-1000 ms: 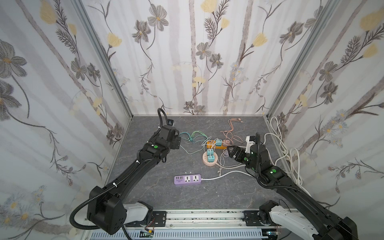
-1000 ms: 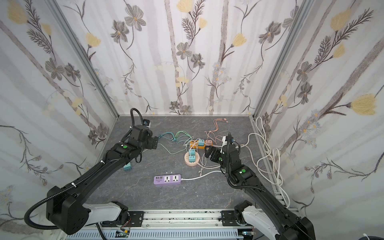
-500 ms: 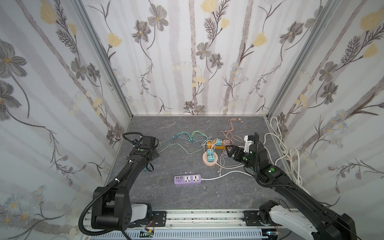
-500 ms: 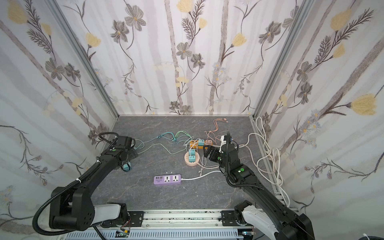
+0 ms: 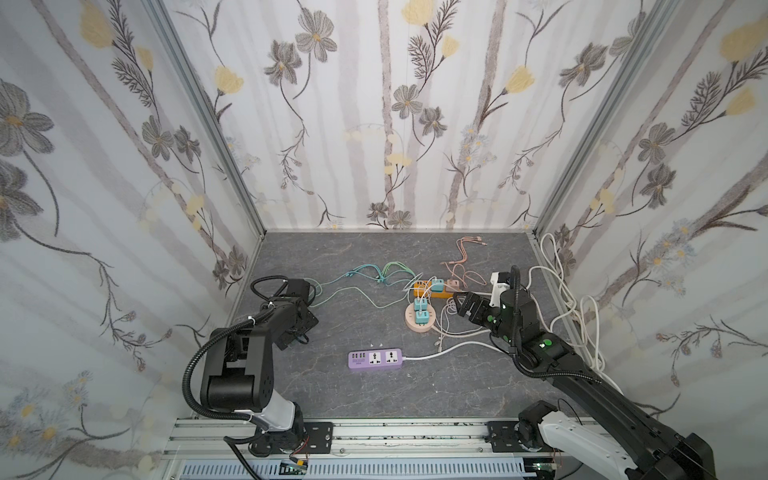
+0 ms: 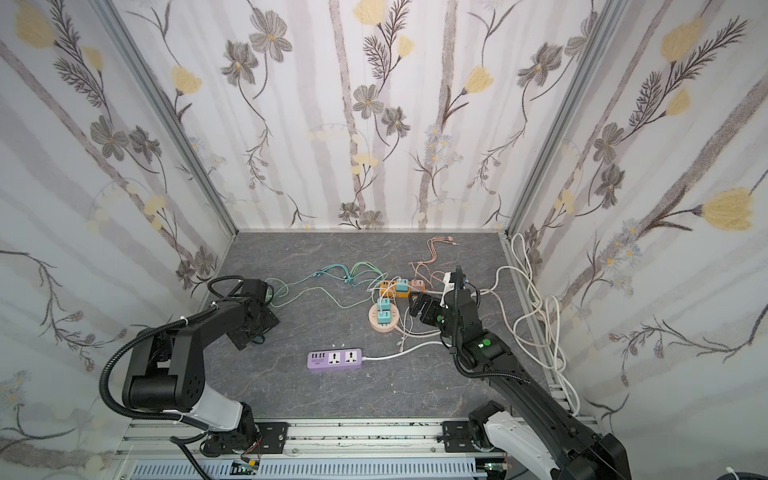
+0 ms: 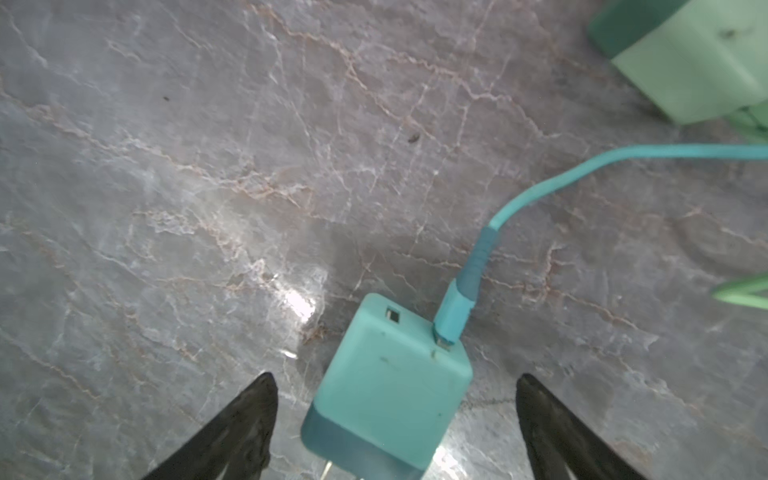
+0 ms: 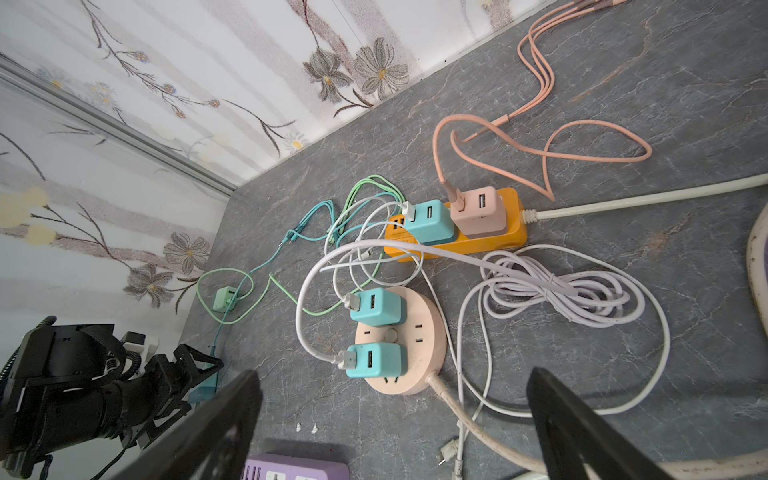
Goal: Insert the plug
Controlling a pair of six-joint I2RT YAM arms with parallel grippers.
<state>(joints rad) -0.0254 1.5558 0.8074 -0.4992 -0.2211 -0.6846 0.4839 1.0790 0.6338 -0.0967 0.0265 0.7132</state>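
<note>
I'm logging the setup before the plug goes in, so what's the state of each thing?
teal charger: unplugged, cable attached
left gripper: open, straddling the teal charger
right gripper: open, empty
purple power strip: both sockets empty
round socket: two outlets occupied
orange power strip: two outlets occupied
green charger: unplugged

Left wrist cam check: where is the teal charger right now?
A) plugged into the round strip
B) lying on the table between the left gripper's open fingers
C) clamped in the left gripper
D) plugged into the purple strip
B: the teal charger lies on the table with the left gripper fingers apart on either side, a gap showing at each.
</note>
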